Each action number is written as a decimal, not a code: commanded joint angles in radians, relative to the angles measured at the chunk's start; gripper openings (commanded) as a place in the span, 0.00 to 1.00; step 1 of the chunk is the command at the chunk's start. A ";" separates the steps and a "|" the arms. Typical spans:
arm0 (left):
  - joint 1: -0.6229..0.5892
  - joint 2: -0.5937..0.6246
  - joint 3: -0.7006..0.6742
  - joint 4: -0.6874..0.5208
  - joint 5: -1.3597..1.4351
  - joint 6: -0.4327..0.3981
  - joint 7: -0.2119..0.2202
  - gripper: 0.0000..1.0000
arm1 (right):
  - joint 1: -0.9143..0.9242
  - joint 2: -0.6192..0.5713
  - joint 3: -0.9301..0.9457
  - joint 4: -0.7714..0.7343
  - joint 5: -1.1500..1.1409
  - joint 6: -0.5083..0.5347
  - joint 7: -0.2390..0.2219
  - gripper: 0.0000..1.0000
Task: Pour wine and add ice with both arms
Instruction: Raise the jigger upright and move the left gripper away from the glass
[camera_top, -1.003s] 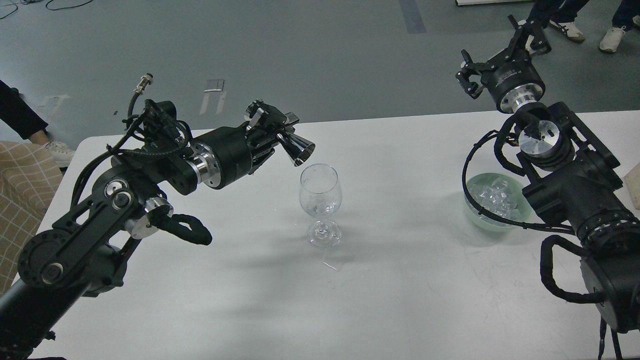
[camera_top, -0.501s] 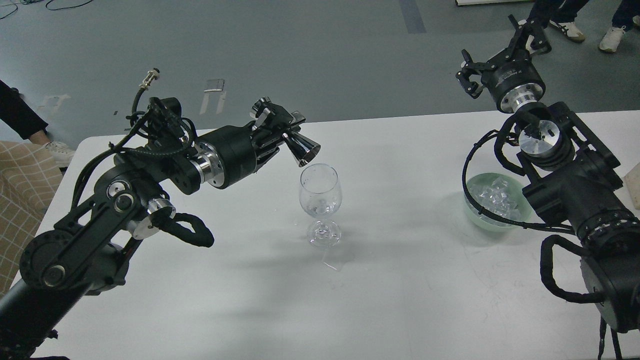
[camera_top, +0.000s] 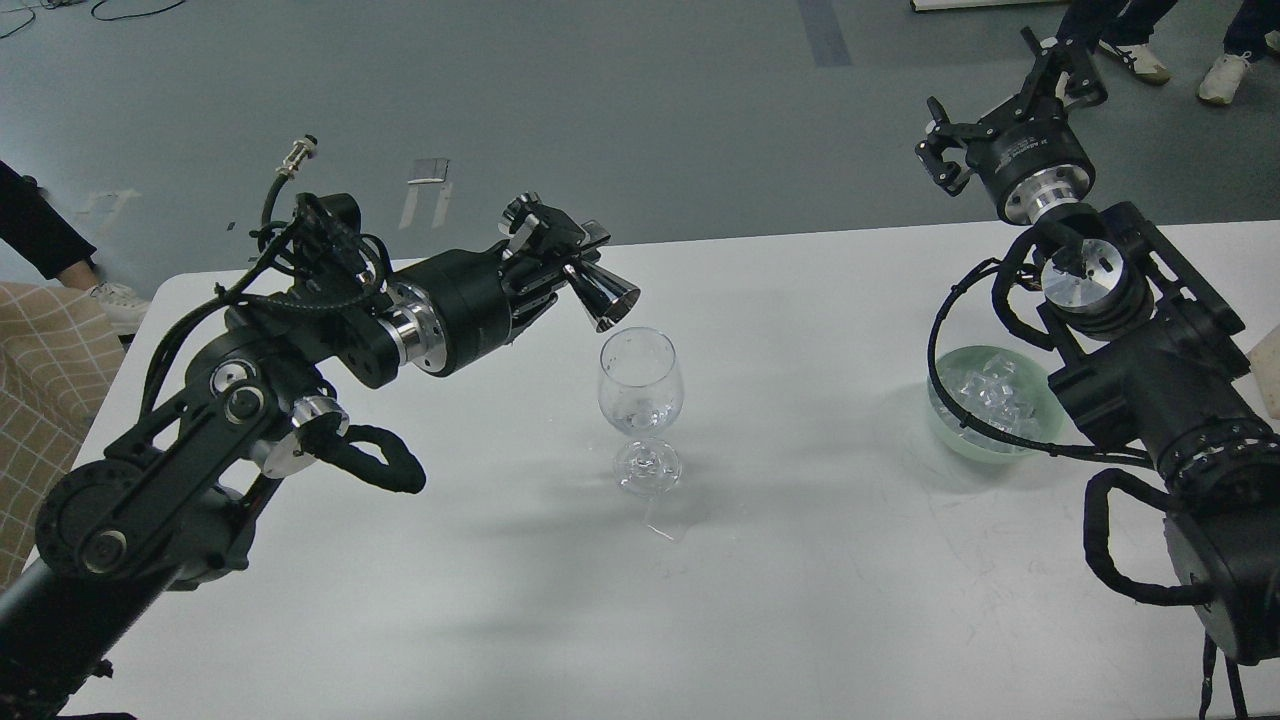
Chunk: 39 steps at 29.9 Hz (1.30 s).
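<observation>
**Measuring cup tipped over the wine glass**

We work on a white bench (camera_top: 800, 600) against grey floor (camera_top: 620, 110). Bare bench lies wide before the wine glass (camera_top: 641, 410). Our left gripper (camera_top: 560, 255) has its fingers clenched on a metal measuring cup (camera_top: 600, 290), tilted just above the glass rim. Right of the glass, well apart, the green bowl (camera_top: 985, 440) holds ice (camera_top: 990, 395). Our right gripper (camera_top: 1010, 110) hangs raised beyond the bench edge, fingers spread.

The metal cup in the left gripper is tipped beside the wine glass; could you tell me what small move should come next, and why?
Probably turn the cup back upright and draw the left gripper away to the left. The metal cup is tilted, its mouth just up-left of the wine glass rim rather than clearly over the bowl, so a pour might miss. The right gripper waits open beyond the ice bowl.
</observation>
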 joint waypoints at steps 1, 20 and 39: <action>0.006 -0.002 -0.013 0.004 -0.011 0.004 0.000 0.00 | 0.000 0.000 0.001 0.001 0.000 0.000 0.000 1.00; 0.044 -0.015 -0.246 0.076 -0.492 0.192 0.000 0.00 | -0.008 -0.014 -0.006 -0.003 -0.002 0.000 0.000 1.00; 0.193 -0.127 -0.584 0.268 -0.718 0.200 -0.012 0.00 | -0.009 -0.015 -0.007 -0.003 -0.003 -0.005 -0.002 1.00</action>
